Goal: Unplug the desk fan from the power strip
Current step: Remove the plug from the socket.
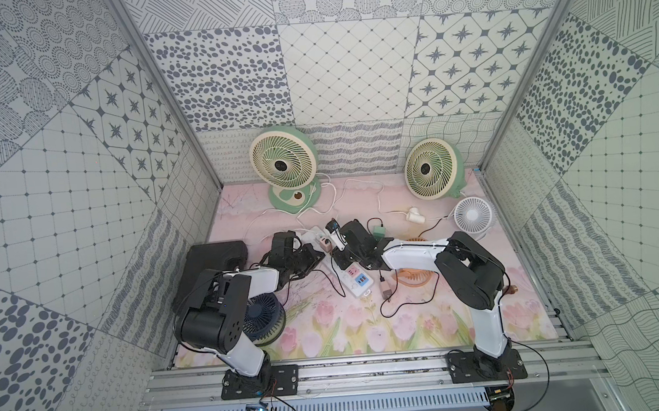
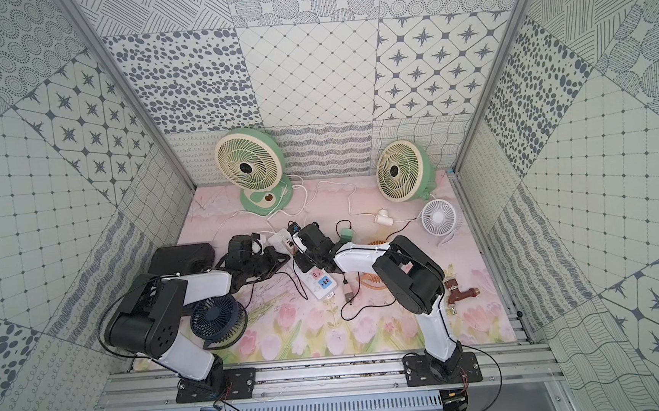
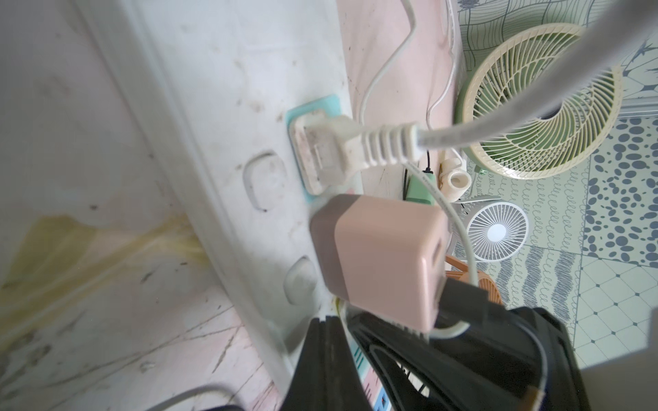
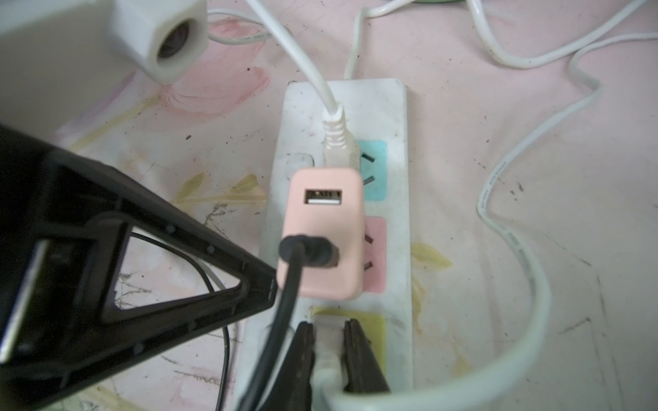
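Note:
The white power strip [image 1: 350,280] [image 2: 317,284] lies mid-table, and both grippers are on it. In the right wrist view my right gripper [image 4: 329,343] is shut on a white plug [image 4: 329,331] seated in the strip's [image 4: 395,117] yellow socket. The plug's white cable loops away, and I cannot trace it to a fan. My left gripper [image 3: 325,352] is shut, its tips pressing down on the strip [image 3: 220,106]. A pink USB adapter [image 4: 322,231] with a black lead and another white plug [image 4: 336,142] sit in the neighbouring sockets. Two green desk fans [image 1: 283,166] [image 1: 434,169] stand at the back.
A small white fan [image 1: 473,214] stands at the right. A dark blue fan [image 1: 264,314] is under the left arm and an orange fan [image 1: 416,275] under the right arm. A black case [image 1: 213,262] lies left, with a green adapter [image 1: 380,232], a white fitting [image 1: 416,214] and loose cables behind the strip.

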`<state>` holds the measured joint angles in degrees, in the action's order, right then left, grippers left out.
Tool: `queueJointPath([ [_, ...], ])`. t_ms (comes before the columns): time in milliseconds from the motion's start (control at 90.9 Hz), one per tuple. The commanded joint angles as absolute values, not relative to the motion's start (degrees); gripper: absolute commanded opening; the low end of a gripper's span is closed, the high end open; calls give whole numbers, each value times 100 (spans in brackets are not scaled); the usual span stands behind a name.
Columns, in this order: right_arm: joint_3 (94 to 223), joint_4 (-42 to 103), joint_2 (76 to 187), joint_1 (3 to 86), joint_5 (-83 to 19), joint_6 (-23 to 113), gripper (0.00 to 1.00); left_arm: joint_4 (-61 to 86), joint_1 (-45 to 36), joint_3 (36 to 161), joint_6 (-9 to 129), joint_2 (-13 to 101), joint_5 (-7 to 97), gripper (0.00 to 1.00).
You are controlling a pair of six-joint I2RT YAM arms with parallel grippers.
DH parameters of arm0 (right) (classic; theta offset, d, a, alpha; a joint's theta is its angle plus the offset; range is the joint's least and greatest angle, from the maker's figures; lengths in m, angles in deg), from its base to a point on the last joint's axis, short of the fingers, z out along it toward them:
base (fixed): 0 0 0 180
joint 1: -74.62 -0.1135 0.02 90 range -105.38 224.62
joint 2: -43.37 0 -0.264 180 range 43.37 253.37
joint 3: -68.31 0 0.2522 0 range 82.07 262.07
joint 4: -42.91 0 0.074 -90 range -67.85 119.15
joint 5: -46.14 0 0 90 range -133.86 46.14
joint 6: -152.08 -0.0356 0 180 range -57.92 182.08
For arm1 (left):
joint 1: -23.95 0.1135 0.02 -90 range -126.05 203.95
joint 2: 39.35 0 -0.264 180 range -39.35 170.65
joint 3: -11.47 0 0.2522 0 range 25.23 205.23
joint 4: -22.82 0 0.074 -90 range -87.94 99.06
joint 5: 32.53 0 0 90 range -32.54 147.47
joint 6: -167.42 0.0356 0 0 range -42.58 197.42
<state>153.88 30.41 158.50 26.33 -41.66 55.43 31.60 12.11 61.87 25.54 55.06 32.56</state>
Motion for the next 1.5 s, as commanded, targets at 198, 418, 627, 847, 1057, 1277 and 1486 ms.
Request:
queueJointPath([
  [198,15359,3295,15668,2640,-4238,5256,4,3377,1234,6106,2618,5689,3159,0],
  [418,15464,3240,15687,2592,-4407,5278,4,3342,1237,6074,2608,5773,3163,0],
  [627,15515,3056,15638,2472,-4765,5366,4,3281,1237,6083,2634,5768,3180,0],
  [847,15270,3350,15563,2845,-4299,4811,3,3235,1238,6096,2654,5772,3180,0],
  [1057,15591,2915,15677,2400,-5206,5504,3,3214,1234,6102,2652,5788,3196,0],
  [1277,15287,3395,15554,2831,-4082,4956,4,3201,1237,6141,2660,5833,3190,0],
  [1486,15647,2954,15730,2386,-4605,5726,4,3188,1238,6249,2663,5943,3119,0],
])
